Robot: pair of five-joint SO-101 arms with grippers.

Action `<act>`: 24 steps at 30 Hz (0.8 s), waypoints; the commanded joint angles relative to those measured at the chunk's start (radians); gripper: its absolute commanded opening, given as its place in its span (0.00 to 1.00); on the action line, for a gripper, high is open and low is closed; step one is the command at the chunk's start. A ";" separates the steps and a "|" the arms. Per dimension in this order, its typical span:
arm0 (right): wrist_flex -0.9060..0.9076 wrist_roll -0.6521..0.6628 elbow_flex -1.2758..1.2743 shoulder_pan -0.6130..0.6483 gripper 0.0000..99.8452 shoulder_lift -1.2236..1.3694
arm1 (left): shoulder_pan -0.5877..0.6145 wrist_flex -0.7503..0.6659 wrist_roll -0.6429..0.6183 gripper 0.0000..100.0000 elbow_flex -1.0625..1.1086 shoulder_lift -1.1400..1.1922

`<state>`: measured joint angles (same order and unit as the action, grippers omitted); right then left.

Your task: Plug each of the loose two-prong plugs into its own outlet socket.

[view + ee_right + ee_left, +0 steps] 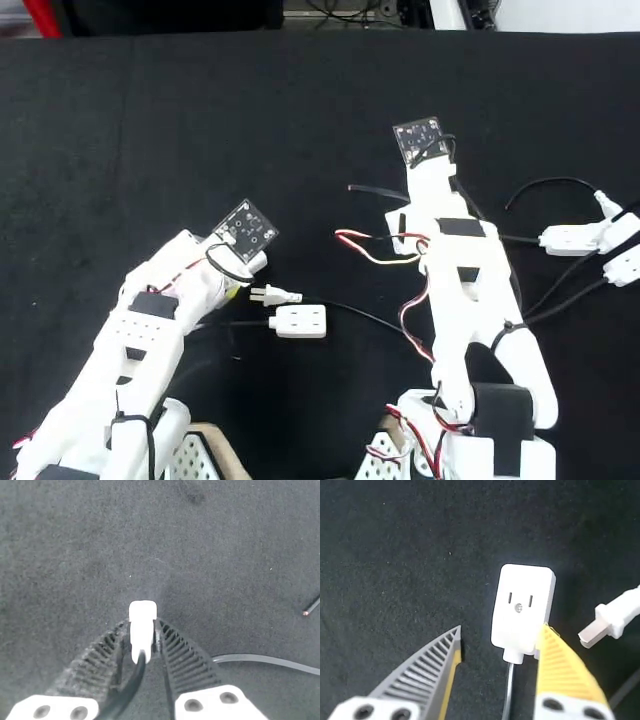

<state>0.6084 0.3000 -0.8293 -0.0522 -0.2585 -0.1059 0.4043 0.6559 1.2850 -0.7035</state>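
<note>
The left gripper (501, 627) is partly open near a white outlet socket (522, 600), with a loose two-prong plug (612, 620) just beside it. A second white plug (142, 612) is clamped in the right gripper (141, 625). If not clamped, the socket could be shoved aside when prongs are pressed in.

The table (150, 110) was covered by a black cloth. Toward its front middle lay a white outlet socket (298, 321), face up, with its cord (509, 685) leaving one short end. Just beside the socket, but not touching it, lay a loose two-prong plug (275, 295). At the right edge lay a cluster of white plugs and sockets (572, 238), with a black cable (550, 181) arching near them.
</note>
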 commanded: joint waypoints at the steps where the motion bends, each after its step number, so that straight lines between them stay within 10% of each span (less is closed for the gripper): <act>1: -0.011 0.008 0.005 -0.011 0.01 -0.041 | -0.061 -0.017 -0.072 0.23 -0.024 -0.049; 24: -0.011 0.008 0.004 -0.012 0.01 -0.041 | -0.090 0.109 -0.100 0.23 -0.337 0.390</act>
<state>0.6084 0.3000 -0.8293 -0.0522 -0.2585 -0.1949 0.4273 0.5654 1.0963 -0.3936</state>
